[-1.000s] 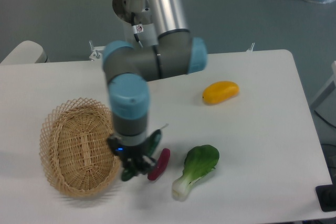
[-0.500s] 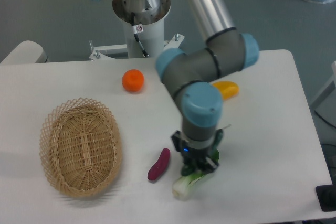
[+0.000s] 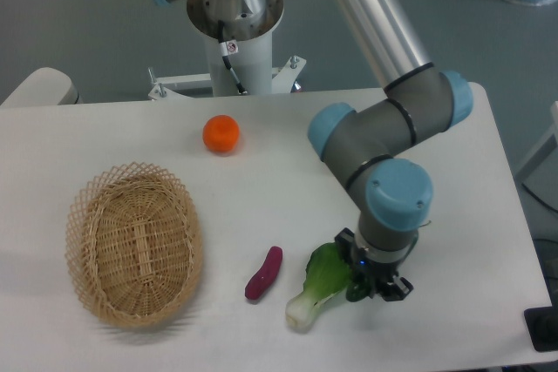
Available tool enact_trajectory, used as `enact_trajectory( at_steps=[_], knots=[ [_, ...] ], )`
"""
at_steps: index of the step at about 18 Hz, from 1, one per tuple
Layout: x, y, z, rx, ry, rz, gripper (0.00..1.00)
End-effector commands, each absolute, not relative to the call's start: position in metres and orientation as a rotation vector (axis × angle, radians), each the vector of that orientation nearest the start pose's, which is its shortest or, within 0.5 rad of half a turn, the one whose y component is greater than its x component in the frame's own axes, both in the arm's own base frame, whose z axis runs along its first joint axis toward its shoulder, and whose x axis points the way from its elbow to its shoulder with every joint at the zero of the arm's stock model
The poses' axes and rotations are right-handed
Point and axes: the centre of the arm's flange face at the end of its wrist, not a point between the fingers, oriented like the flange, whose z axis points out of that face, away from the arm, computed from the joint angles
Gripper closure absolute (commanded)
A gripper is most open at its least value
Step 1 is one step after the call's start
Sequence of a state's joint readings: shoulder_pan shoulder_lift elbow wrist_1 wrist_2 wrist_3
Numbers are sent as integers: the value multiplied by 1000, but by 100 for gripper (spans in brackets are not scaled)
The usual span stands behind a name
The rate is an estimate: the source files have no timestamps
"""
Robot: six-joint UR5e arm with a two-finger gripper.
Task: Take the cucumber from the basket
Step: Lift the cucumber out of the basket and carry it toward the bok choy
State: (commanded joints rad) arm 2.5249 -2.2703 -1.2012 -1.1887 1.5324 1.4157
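- Gripper (image 3: 377,282) sits lower right of centre, pointing down, low over the table (image 3: 453,215); half a second ago it was over the bok choy, a second ago at the basket's right edge, so it has swept rightward across the lower frame.
- Cucumber (image 3: 358,287) has travelled with it: only a small dark green bit shows under the wrist, just right of the bok choy leaf.
- Meaning for the task: cucumber is already out of the basket and well clear of it, so the pick looks done; what's in hand now seems to be carry or put-down.
- Fingers look closed around the cucumber, with a narrow gap; the wrist hides most of them, so the exact opening can't be read.
- Can't tell whether the cucumber touches the table or hangs just above it.
- Bok choy (image 3: 323,284) lies immediately left of the gripper, its leaf touching or overlapping the cucumber in this view, white base pointing lower left.
- Purple sweet potato (image 3: 263,273) lies further left, apart from the bok choy, between it and the basket.
- Basket (image 3: 132,246) is at lower left, nothing visible inside.
- Orange (image 3: 221,133) is upper centre-left, well away.
- Risk, as a guess: a release here could drop the cucumber onto the bok choy leaf.
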Motion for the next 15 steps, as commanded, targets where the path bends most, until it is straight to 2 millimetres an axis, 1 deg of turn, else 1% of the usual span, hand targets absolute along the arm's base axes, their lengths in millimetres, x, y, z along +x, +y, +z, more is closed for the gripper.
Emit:
enact_trajectory(
  at_steps=[5,15],
  knots=[
    [-534,544,267,-3010,762,65,77],
    [-534,544,263,-3011,765,66,77]
  ],
)
